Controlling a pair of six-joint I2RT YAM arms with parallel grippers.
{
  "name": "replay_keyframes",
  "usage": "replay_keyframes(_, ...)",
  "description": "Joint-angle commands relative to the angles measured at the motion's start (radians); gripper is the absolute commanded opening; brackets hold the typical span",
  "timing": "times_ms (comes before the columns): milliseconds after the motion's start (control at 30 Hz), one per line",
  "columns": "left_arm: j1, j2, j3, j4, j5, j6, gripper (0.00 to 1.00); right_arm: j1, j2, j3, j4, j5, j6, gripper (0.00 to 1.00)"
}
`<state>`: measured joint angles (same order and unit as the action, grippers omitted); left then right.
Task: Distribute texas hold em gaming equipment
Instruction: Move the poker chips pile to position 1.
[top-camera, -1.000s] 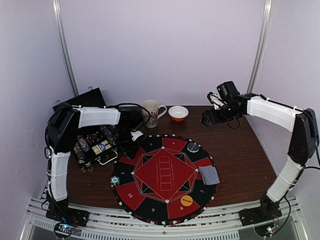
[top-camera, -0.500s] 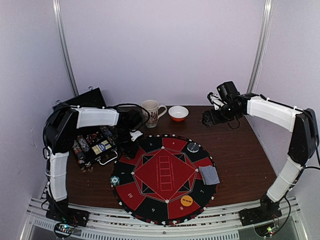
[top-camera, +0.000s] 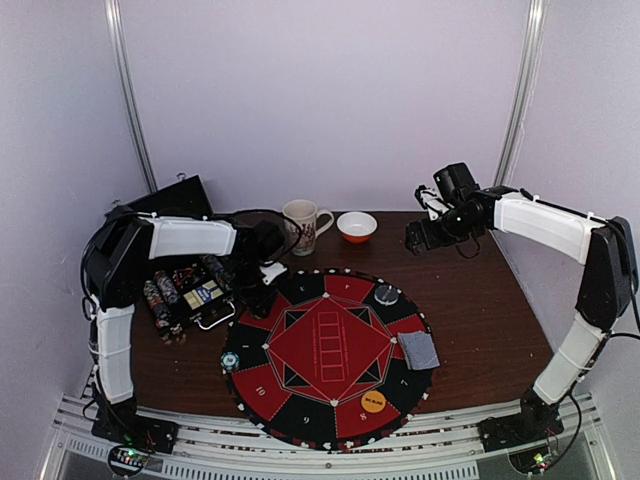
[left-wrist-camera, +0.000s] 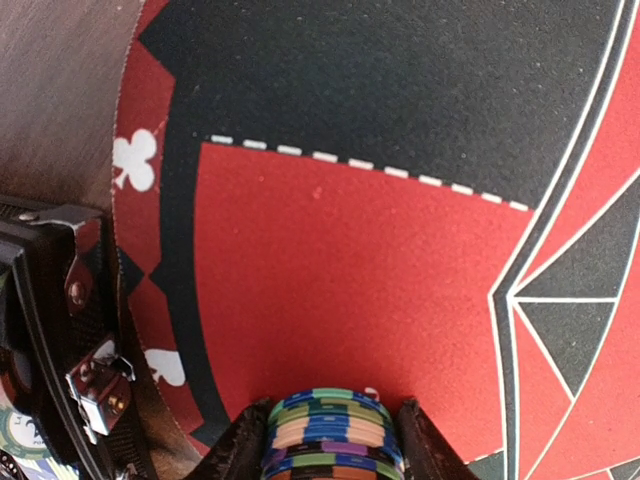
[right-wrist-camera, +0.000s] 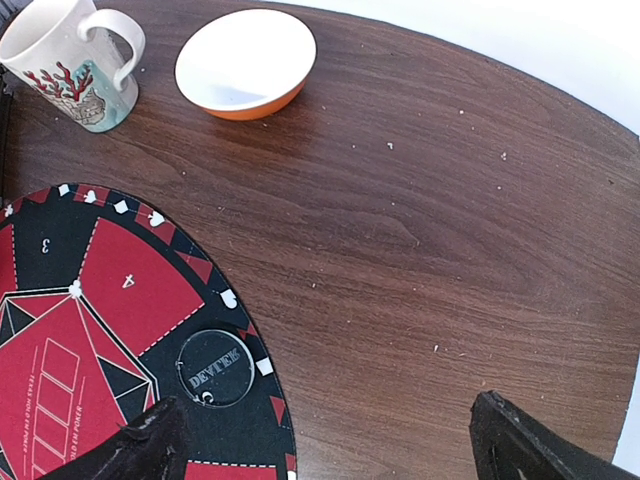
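My left gripper is over the left edge of the round red-and-black mat, beside the case. In the left wrist view it is shut on a stack of striped poker chips held just above a red mat segment. My right gripper is open and empty, high over the back right of the table; its fingers spread wide. On the mat lie a dark disc, also in the right wrist view, a grey-blue folded cloth, an orange disc and a striped chip.
An open black case with rows of chips sits left of the mat; its latch shows in the left wrist view. A white mug and an orange-and-white bowl stand at the back. Bare brown table lies right of the mat.
My left arm has shifted slightly by the mat's left edge, still holding the chips. The right arm has not moved.
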<state>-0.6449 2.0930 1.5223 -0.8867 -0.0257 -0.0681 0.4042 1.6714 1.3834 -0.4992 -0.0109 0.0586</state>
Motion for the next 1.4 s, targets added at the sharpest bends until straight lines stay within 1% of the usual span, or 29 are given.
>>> replay_keyframes(0,-0.014,0.005,-0.07,-0.068,0.042,0.018,0.45,0.005,-0.044,0.014,-0.018,0.02,0.0,1.0)
replay_keyframes(100,-0.013,-0.006,-0.095,-0.075,0.04,0.016,0.5,0.005,-0.045,0.013,-0.018,0.02,0.0,1.0)
replay_keyframes(167,-0.013,-0.008,-0.102,-0.074,0.04,0.017,0.5,0.005,-0.045,0.011,-0.017,0.02,0.0,1.0)
replay_keyframes(200,-0.012,-0.006,-0.105,-0.072,0.042,0.018,0.48,0.005,-0.047,0.009,-0.017,0.02,0.0,1.0)
replay_keyframes(233,-0.013,-0.005,-0.105,-0.068,0.046,0.018,0.44,0.005,-0.048,0.008,-0.016,0.02,0.0,1.0)
replay_keyframes(333,-0.014,-0.013,-0.101,-0.07,0.06,0.011,0.28,0.005,-0.053,0.004,-0.018,0.024,-0.002,1.0)
replay_keyframes(467,-0.014,-0.05,-0.129,-0.069,0.079,-0.005,0.02,0.005,-0.067,-0.002,-0.014,0.029,-0.001,1.0)
replay_keyframes(500,-0.014,-0.059,-0.143,-0.07,0.083,-0.011,0.0,0.005,-0.071,-0.003,-0.012,0.031,-0.002,1.0)
replay_keyframes(667,-0.013,-0.119,-0.216,-0.089,0.087,-0.05,0.0,0.005,-0.084,-0.012,-0.009,0.03,0.0,1.0)
replay_keyframes(900,-0.014,-0.201,-0.317,-0.117,0.097,-0.125,0.0,0.013,-0.118,-0.029,-0.019,-0.053,0.012,1.0)
replay_keyframes(1033,-0.014,-0.22,-0.353,-0.109,0.092,-0.147,0.0,0.053,-0.15,-0.05,-0.014,-0.095,0.012,1.0)
replay_keyframes(1100,-0.014,-0.226,-0.368,-0.099,0.084,-0.151,0.0,0.102,-0.158,-0.067,-0.027,-0.123,0.007,1.0)
replay_keyframes(1133,-0.014,-0.229,-0.372,-0.089,0.083,-0.153,0.02,0.13,-0.159,-0.072,-0.042,-0.124,0.001,1.0)
replay_keyframes(1233,-0.014,-0.228,-0.371,-0.067,0.097,-0.16,0.2,0.216,-0.146,-0.082,-0.109,-0.11,-0.004,1.0)
replay_keyframes(1300,-0.014,-0.236,-0.369,-0.052,0.102,-0.159,0.29,0.264,-0.132,-0.083,-0.166,-0.106,0.002,1.0)
replay_keyframes(1367,-0.015,-0.245,-0.367,-0.042,0.099,-0.156,0.36,0.313,-0.126,-0.089,-0.216,-0.092,0.013,0.99)
